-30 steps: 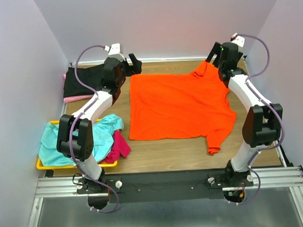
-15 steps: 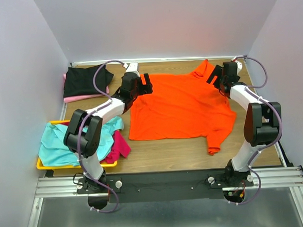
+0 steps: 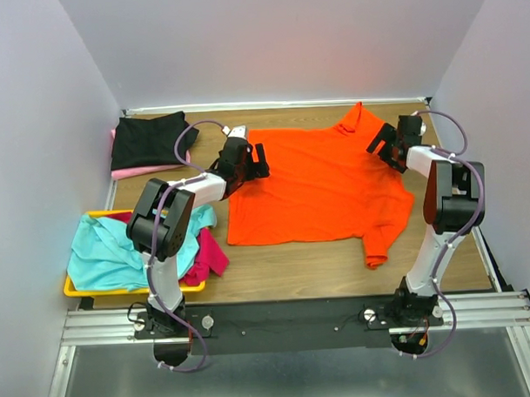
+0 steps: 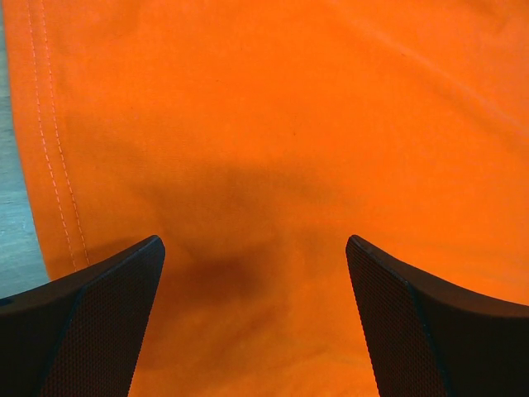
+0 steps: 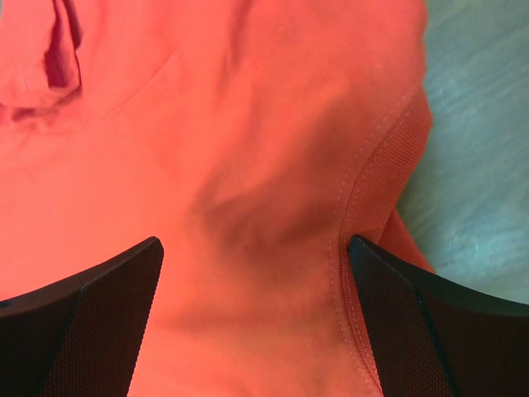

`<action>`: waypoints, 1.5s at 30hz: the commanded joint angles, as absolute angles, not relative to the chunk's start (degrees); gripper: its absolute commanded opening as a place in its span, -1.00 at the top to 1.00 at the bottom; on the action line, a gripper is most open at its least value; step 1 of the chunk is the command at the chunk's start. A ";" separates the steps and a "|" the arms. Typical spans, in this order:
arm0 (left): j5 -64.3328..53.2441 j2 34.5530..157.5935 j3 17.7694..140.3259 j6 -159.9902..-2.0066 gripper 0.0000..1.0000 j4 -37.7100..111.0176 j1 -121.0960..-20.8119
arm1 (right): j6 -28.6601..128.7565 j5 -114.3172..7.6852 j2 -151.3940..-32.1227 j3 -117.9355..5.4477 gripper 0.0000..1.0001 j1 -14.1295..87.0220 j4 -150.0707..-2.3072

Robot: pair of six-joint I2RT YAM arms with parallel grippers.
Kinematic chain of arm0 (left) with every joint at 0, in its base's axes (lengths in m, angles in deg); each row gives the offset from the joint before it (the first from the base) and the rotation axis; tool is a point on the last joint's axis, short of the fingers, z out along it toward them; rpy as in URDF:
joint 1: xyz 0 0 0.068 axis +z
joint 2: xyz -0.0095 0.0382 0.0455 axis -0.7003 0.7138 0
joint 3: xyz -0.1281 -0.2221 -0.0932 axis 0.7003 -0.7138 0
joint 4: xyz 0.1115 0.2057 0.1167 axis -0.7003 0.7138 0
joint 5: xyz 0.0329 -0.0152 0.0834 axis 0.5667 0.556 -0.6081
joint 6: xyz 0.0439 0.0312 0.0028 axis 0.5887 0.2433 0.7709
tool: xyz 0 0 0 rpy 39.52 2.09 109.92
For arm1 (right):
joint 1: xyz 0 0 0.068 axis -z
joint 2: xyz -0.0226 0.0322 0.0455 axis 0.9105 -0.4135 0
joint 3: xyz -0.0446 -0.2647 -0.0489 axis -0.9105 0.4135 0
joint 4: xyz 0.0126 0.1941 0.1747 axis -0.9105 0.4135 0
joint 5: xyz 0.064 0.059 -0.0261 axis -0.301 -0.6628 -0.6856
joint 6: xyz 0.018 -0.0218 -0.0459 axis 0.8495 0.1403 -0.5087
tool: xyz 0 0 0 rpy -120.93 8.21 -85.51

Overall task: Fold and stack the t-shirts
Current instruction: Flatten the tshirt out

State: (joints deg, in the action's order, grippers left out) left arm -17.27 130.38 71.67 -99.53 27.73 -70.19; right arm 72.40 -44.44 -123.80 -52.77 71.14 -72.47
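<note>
- The wooden tabletop (image 3: 302, 271) carries all the clothes.
- The orange t-shirt (image 3: 317, 184) lies spread flat in the middle of it. Its long axis runs left to right, with the stitched hem at the left and the ribbed neck at the right. One sleeve points to the far edge and the other to the near edge.
- A yellow tray (image 3: 77, 290) sits at the near left, close to the orange shirt.
- A teal t-shirt (image 3: 101, 252) lies crumpled in the tray and spills over its rim.
- A black t-shirt (image 3: 145, 142) lies folded in the far left corner.
- A magenta t-shirt (image 3: 210, 257) lies bunched against the teal one, partly on the tabletop.
- A pale pink t-shirt (image 3: 125, 171) shows only as an edge under the black one.
- The left gripper (image 4: 254, 241) hangs low over the hem end, near the far left corner of the orange shirt. Its jaws stand wide with only flat cloth between them.
- The right gripper (image 5: 254, 241) hangs low over the neck end, with the ribbed collar edge beside one finger. Its jaws stand wide and grip nothing.
</note>
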 commanded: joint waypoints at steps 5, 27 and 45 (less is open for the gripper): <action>-16.54 133.42 71.73 -102.64 -0.97 27.94 -71.17 | 74.43 -47.78 -130.72 -56.01 -1.00 74.01 -69.05; -22.14 130.81 76.05 -98.08 -0.96 30.32 -71.96 | 72.16 -53.15 -126.71 -59.80 -1.00 75.06 -68.26; -48.26 106.37 51.71 -119.40 -0.86 43.77 -92.25 | 68.11 -56.14 -88.03 -37.22 -1.00 75.06 -68.26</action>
